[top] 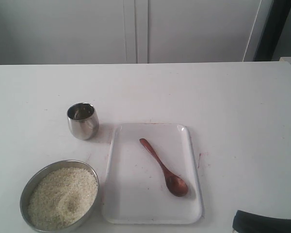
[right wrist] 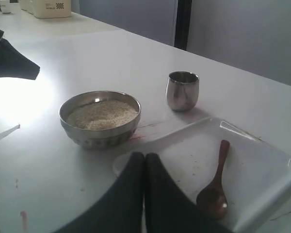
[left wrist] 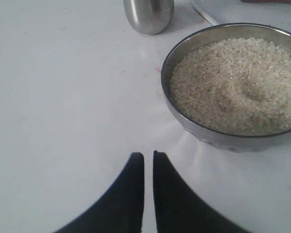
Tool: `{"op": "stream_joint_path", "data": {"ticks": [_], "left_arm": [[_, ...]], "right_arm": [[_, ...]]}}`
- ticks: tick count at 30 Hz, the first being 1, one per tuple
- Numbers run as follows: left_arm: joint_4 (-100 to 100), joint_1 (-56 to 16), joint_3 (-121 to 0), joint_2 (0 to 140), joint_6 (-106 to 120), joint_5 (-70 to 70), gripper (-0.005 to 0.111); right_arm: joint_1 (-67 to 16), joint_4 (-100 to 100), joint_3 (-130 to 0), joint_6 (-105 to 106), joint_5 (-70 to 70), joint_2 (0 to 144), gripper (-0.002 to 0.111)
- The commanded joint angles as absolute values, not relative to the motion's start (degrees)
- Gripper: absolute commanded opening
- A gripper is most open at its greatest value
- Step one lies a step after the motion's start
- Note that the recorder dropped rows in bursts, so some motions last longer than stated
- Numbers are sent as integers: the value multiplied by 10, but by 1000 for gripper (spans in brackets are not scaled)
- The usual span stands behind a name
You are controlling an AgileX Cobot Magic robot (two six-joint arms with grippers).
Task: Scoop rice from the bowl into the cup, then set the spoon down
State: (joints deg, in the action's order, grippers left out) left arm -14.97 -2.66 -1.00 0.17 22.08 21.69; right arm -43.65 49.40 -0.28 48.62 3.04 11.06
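Observation:
The wooden spoon (top: 164,167) lies on a white tray (top: 136,194), bowl end toward the front. The grey metal bowl (top: 34,180) at the front left holds a mound of rice (top: 63,196). Behind it stands the shiny steel cup (top: 82,120), upright. My left gripper (left wrist: 146,155) is open and holds nothing, hovering over bare table short of the bowl (left wrist: 233,138) and its rice (left wrist: 237,82). My right gripper (right wrist: 144,155) is shut and holds nothing, in the air to the right of the tray, with the spoon (right wrist: 216,184) lying apart beside it.
A black part of the right arm (top: 264,222) shows at the front right edge. The left arm's dark end (right wrist: 9,60) sits beyond the bowl (right wrist: 99,133) in the right wrist view. White cabinets stand behind the table. The cup (right wrist: 182,91) stands just off the tray's far corner.

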Motion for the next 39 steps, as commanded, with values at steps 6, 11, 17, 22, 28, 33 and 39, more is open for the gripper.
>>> {"op": "stream_joint_path", "data": {"ticks": [6,11,17,22,28,33,39], "left_arm": [[-154,-24,-7,0,223,219,14],[-154,-24,-7,0,223,219,14],[-154,-24,-7,0,223,219,14],[-154,-24,-7,0,223,219,14],[-154,-24,-7,0,223,219,14],[-154,-24,-7,0,223,219,14],[-154,-24,-7,0,223,219,14]], "right_arm": [[-439,494,0,477,31,108,0],[-439,494,0,477,31,108,0],[-434,494,0,477,33,101,0],[-372,494,0,477,37,64,0],[-286,494,0,477,37,16,0],[-207,494,0,477,37,8,0],[-100,494,0,477,37,8,0]]}}
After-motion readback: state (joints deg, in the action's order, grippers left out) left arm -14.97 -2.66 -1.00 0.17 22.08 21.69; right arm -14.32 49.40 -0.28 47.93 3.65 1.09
